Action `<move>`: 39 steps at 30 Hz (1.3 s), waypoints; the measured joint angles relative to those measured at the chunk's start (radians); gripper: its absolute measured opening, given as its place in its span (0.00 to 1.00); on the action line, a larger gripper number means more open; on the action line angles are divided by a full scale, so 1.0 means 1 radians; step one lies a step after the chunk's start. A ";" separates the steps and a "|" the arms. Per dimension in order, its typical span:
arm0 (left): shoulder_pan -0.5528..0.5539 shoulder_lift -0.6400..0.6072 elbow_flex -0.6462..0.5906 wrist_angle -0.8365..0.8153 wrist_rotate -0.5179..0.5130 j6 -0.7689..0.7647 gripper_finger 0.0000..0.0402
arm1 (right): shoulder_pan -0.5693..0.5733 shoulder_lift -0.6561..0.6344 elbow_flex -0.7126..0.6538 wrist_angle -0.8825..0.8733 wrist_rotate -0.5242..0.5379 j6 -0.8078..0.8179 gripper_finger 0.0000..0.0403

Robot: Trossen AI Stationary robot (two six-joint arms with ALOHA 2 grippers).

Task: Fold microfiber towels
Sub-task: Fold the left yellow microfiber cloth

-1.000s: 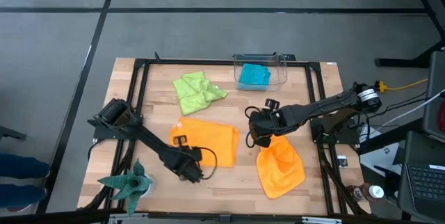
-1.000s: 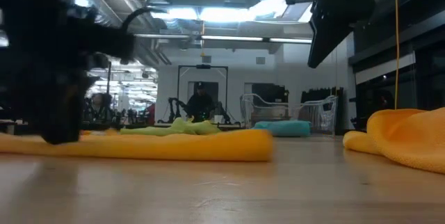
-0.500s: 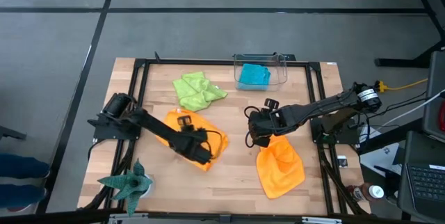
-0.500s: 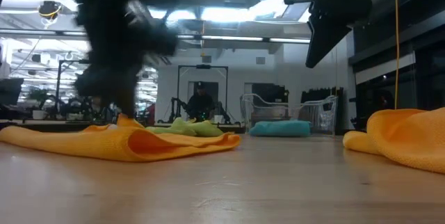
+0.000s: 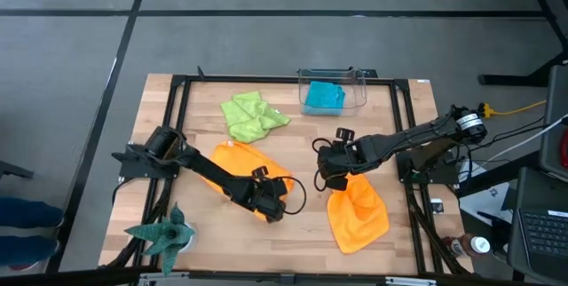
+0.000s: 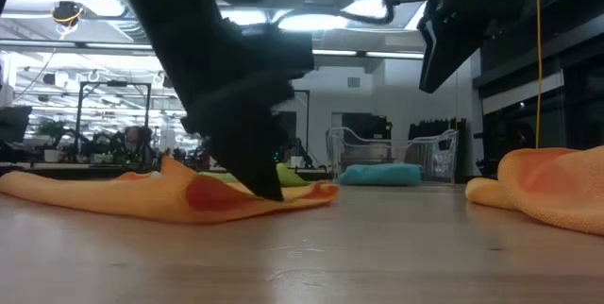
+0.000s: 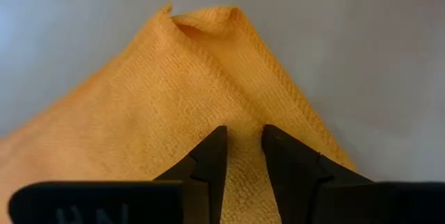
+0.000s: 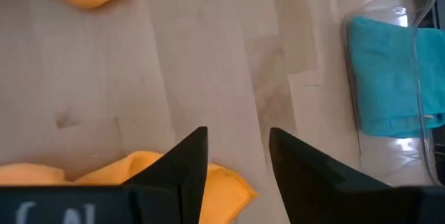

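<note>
An orange towel (image 5: pixel 232 163) lies on the table left of centre, folded over on itself; it also shows in the low view (image 6: pixel 113 194). My left gripper (image 5: pixel 272 206) is shut on its right near corner, low at the table. My right gripper (image 5: pixel 327 176) is open and empty, raised above the table by the far edge of a second, crumpled orange towel (image 5: pixel 358 213). A lime green towel (image 5: pixel 253 115) lies bunched at the back. A teal towel (image 5: pixel 323 96) lies in a clear bin. My left gripper pinches the orange towel a little back from a corner (image 7: pixel 242 109) between its two fingers. The fingers slant down from the table's left side. A fold line runs to the fingers, so more than one layer seems caught. The corner lies low on the table, slack.
The clear bin (image 5: pixel 357 89) stands at the far edge, right of centre. A dark green star-shaped plant figure (image 5: pixel 164 231) stands at the near left corner. A black frame (image 5: pixel 177 82) runs round the table. Bare wood shows between the two orange towels.
My left gripper has gone from the towel's near left part up and toward the table's right edge, then down again, carrying that part with it. The orange towel, flat and rectangular before, is now folded over on itself. My right gripper has kept still.
</note>
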 joint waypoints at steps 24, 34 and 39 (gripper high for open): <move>-0.273 -0.276 -0.006 -0.141 0.175 -0.270 0.15 | 0.025 0.042 0.000 0.471 -0.393 -0.347 0.39; -0.353 -0.230 -0.007 -0.159 0.169 -0.385 0.16 | 0.076 0.268 0.000 0.749 -0.394 -0.471 0.39; -0.356 -0.230 -0.006 -0.229 0.263 -0.435 0.22 | 0.089 0.359 0.000 0.930 -0.395 -0.467 0.39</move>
